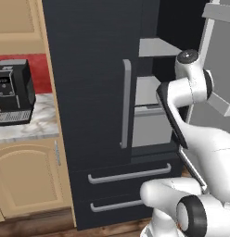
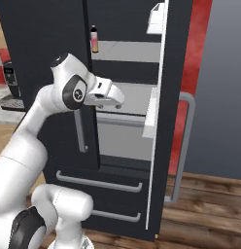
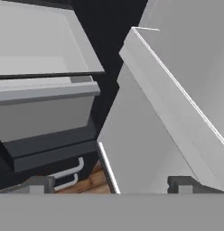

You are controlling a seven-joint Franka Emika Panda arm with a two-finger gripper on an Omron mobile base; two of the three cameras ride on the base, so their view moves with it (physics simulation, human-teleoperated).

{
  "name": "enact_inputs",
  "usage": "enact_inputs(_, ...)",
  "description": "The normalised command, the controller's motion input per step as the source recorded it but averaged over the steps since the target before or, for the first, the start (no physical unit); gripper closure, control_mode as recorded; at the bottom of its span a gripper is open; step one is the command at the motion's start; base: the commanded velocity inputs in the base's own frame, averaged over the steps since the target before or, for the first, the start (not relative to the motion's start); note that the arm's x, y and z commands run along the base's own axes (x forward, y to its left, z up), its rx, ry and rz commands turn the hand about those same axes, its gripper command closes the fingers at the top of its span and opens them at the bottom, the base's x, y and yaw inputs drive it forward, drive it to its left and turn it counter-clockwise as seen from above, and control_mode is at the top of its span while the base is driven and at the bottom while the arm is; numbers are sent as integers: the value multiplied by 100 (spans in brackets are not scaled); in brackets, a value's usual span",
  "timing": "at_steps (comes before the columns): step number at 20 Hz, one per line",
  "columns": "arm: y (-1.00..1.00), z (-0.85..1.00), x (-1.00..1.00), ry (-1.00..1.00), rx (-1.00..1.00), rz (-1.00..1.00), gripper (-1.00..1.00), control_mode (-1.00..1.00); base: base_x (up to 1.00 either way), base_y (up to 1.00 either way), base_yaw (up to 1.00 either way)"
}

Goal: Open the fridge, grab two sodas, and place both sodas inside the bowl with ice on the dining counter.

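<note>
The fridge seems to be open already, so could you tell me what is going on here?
The arm stands at the fridge, whose right door is swung open while the left one is shut. Its end effector is open and empty, at the gap in front of the grey shelves. A slim bottle stands on an upper shelf, not yet picked up.

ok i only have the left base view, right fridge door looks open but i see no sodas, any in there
Observer: Yes. In the right base view a slim bottle with a dark cap stands on the top shelf of the fridge.
Operator: wheres the gripper vs that
Observer: The gripper is at the opening, lower than the bottle's shelf.
Operator: open or shut
Observer: Open. In the hand view the fingertips stand wide apart with nothing between them.
</note>
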Motion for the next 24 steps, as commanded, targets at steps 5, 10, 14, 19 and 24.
enact_inputs(5, 100, -49, -13, -3, 21, 22, -100, -100, 0, 0, 0)
enact_inputs(10, 98, -3, 22, 0, 12, 32, -100, -100, 0, 0, 0)
enact_inputs(14, 77, 14, 14, -4, 6, 20, -100, -100, 0, 0, 0)
enact_inputs(19, 28, 42, 7, -3, 0, 3, -100, -100, 0, 0, 0)
enact_inputs(24, 4, 24, 26, 0, 0, 0, -100, -100, 0, 0, 0)
